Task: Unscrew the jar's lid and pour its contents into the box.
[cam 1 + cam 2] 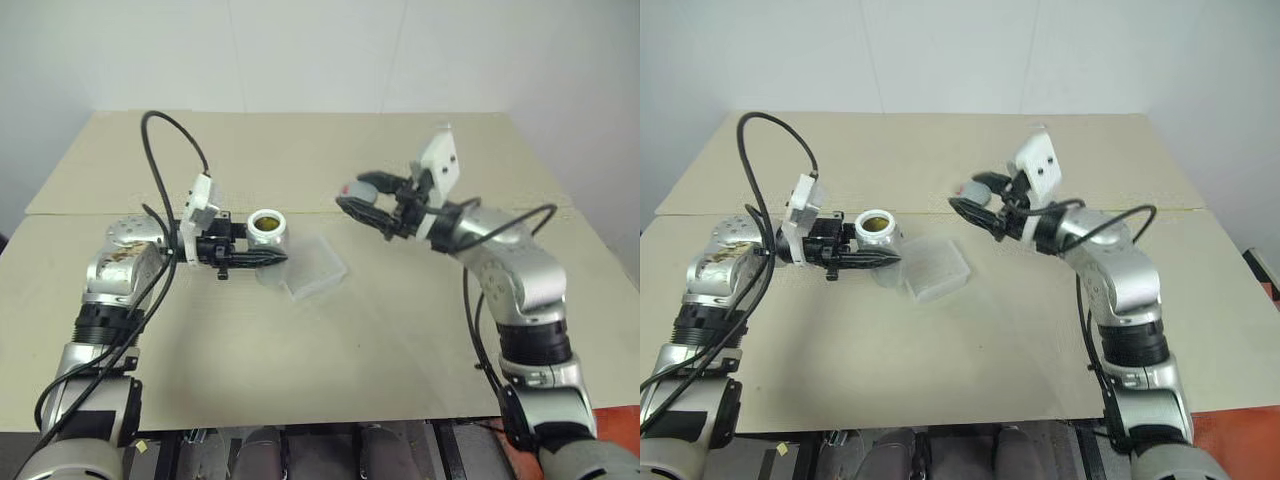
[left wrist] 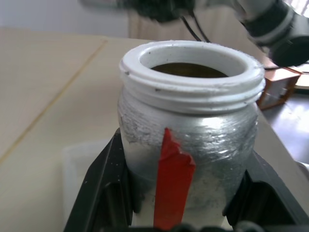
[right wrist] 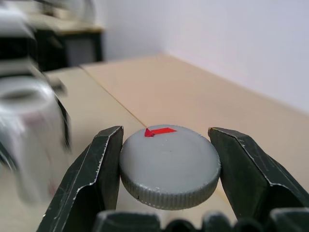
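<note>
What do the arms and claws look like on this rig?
Both arms are silvery metal segments with black joint bands and loose black cables. The left claw and right claw each have two black fingers, with a white camera block mounted at each wrist.

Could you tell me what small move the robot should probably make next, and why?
Probably tip the jar over the box. The lid is already off, held in the right pincer away from the jar; the left pincer holds the open jar upright beside the box, its brownish contents inside.
</note>
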Available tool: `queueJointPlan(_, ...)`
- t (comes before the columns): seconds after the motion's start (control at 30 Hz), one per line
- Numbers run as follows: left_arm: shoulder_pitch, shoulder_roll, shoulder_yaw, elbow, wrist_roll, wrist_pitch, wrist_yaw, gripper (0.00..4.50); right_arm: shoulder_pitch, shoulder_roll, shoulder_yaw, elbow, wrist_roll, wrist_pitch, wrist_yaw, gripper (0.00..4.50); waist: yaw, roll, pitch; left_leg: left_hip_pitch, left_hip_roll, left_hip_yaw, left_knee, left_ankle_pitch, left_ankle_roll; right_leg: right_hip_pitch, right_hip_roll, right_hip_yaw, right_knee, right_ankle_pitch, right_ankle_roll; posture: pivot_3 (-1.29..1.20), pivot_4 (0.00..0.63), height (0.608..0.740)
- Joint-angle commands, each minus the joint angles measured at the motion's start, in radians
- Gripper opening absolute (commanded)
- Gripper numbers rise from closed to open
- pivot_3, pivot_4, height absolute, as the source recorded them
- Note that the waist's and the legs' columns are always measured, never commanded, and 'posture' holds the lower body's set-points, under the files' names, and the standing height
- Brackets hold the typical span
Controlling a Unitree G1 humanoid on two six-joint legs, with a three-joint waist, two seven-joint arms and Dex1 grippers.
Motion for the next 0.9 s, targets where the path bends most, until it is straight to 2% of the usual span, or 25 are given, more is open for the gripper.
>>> queueJointPlan(0.03,-0.041,-0.017,0.058,0.006,0.009,-0.043,0.095,1.94,0.108,0.003,-0.058,-0.045,-0.054,0.025,-0.135,2.79,0.002,0.000,0.000,0.000,0.000,0.000,0.000,0.000,0.000,0.000,0.000,0.000,0.000,0.000,0.000,0.00,0.150,0.740)
queueJointPlan(0.2,-0.059,-0.061,0.076,0.023,0.032,-0.065,0.224,1.94,0.219,0.044,-0.048,0.010,-0.150,0.015,-0.285,2.79,0.000,0.000,0.000,0.001,-0.001,0.000,0.000,0.000,0.001,0.002,0.000,0.000,-0.001,0.000,0.000,0.00,0.150,0.740)
queueJointPlan(0.43,-0.070,-0.102,0.077,0.026,0.056,-0.074,0.319,1.94,0.231,0.134,-0.062,0.215,-0.253,-0.060,-0.441,2.79,-0.005,0.000,0.000,0.002,0.000,0.000,-0.002,0.002,-0.003,0.001,0.001,0.001,-0.001,0.000,0.000,0.00,0.150,0.740)
queueJointPlan(0.47,-0.070,-0.102,0.077,0.025,0.056,-0.073,0.325,1.94,0.234,0.133,-0.057,0.220,-0.259,-0.066,-0.438,3.14,-0.006,0.000,0.000,0.002,-0.001,0.000,-0.002,0.002,-0.003,0.001,0.001,0.001,-0.001,0.000,0.000,0.00,0.150,0.740)
queueJointPlan(0.6,-0.062,-0.100,0.069,0.017,0.063,-0.074,0.331,1.94,0.264,0.092,-0.036,0.131,-0.245,-0.022,-0.370,4.39,-0.003,0.000,0.000,0.002,-0.001,0.000,-0.002,0.002,-0.003,0.002,0.000,0.001,-0.002,0.000,0.000,0.00,0.150,0.740)
queueJointPlan(0.77,-0.079,-0.091,0.053,0.046,0.104,-0.121,0.328,1.94,0.273,-0.054,-0.063,-0.113,-0.127,0.113,-0.194,4.46,0.000,0.000,0.000,0.001,-0.001,-0.001,-0.002,0.001,-0.002,0.002,0.000,0.001,-0.005,0.000,0.000,0.00,0.150,0.740)
queueJointPlan(0.87,-0.100,-0.096,0.032,0.084,0.151,-0.180,0.335,1.94,0.241,-0.148,-0.082,-0.179,-0.062,0.175,-0.101,4.46,0.001,0.000,0.000,0.001,0.000,-0.001,-0.002,-0.002,0.003,0.003,0.001,0.000,-0.006,0.000,0.000,0.00,0.150,0.740)
queueJointPlan(0.9,-0.115,-0.103,0.017,0.108,0.180,-0.229,0.339,1.94,0.207,-0.190,-0.103,-0.187,0.008,0.220,-0.028,4.46,0.001,0.000,0.000,0.001,0.000,-0.001,-0.002,-0.002,0.003,0.003,0.001,0.000,-0.006,0.000,0.000,0.00,0.150,0.740)
